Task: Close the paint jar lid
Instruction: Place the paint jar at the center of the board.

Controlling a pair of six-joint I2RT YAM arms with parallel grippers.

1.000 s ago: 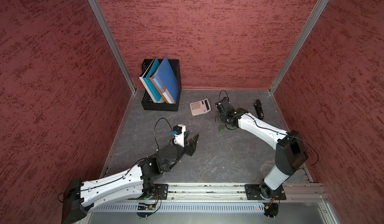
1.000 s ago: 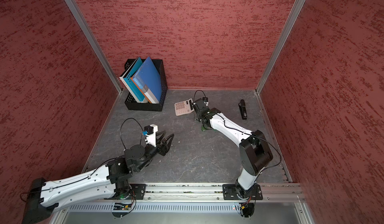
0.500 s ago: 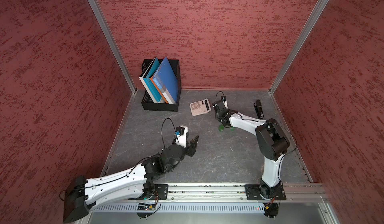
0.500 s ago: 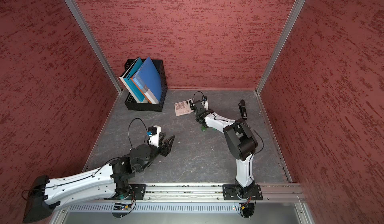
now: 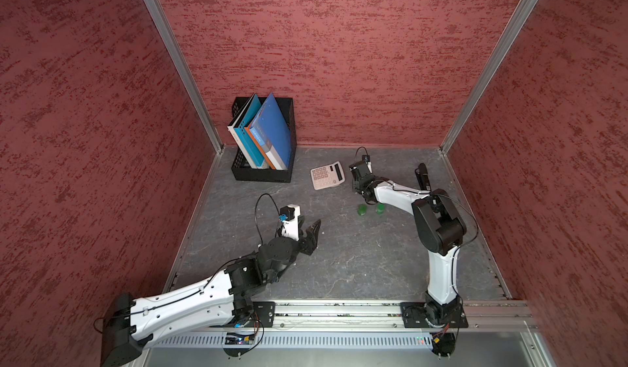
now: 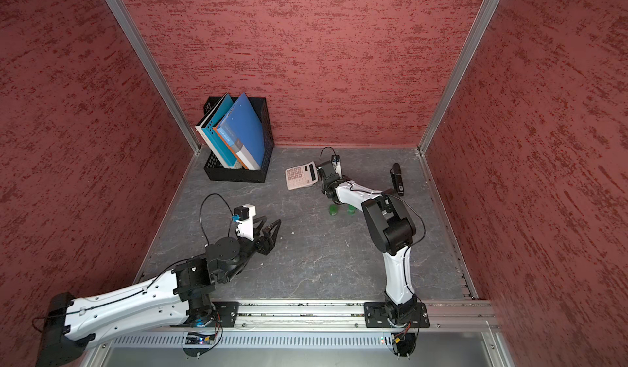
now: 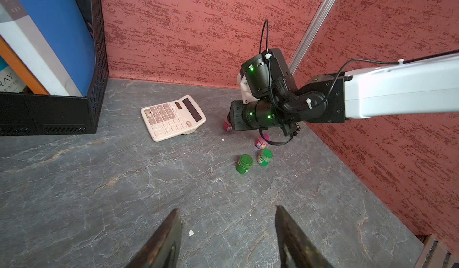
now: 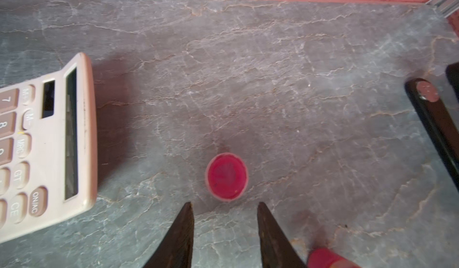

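Observation:
A pink paint jar (image 8: 227,176) stands on the grey floor, seen from above as a red disc with a pale rim. I cannot tell whether its lid is on. My right gripper (image 8: 224,203) hangs over it, open, its fingertips just short of the jar with nothing between them. In the left wrist view this jar (image 7: 227,125) is half hidden behind the right gripper. A second pink jar (image 7: 262,141) and two capped green jars (image 7: 244,163) (image 7: 264,156) stand close by. My left gripper (image 7: 227,208) is open and empty, well short of the jars.
A pink calculator (image 5: 327,175) lies just left of the right gripper. A black crate of blue folders (image 5: 263,175) stands at the back left. A black stapler-like object (image 5: 423,176) lies by the right wall. The green jars (image 5: 362,209) (image 5: 380,208) show in both top views.
The right gripper has opened and moved back from the green jars to over the pink jar. Its elbow has folded upward. The left gripper has opened a little and shifted slightly.

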